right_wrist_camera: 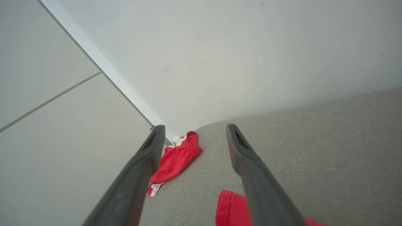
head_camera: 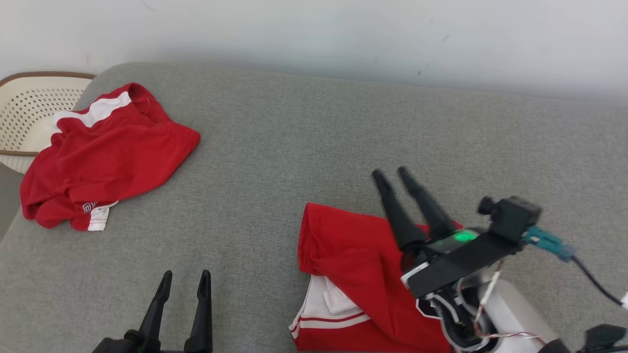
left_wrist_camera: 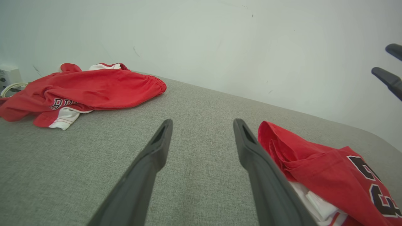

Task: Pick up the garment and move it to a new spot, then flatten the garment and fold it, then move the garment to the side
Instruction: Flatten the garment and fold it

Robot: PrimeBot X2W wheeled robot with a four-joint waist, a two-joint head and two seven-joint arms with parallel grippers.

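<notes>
Right pincer [head_camera: 390, 172] rises from the lower right of the frame, fingers apart and holding nothing, over the red jersey [head_camera: 353, 255]. Grey fabric surface [head_camera: 304, 147] spans the frame. On it the jersey lies folded at lower centre, red shorts [head_camera: 108, 157] crumpled at upper left. Left pincer [head_camera: 186, 274], also apart and empty, sits at lower left. A perforated basket [head_camera: 29, 108] shows at the left edge.

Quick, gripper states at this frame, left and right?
Left gripper: open, holding nothing.
Right gripper: open, holding nothing, over the red jersey.
</notes>
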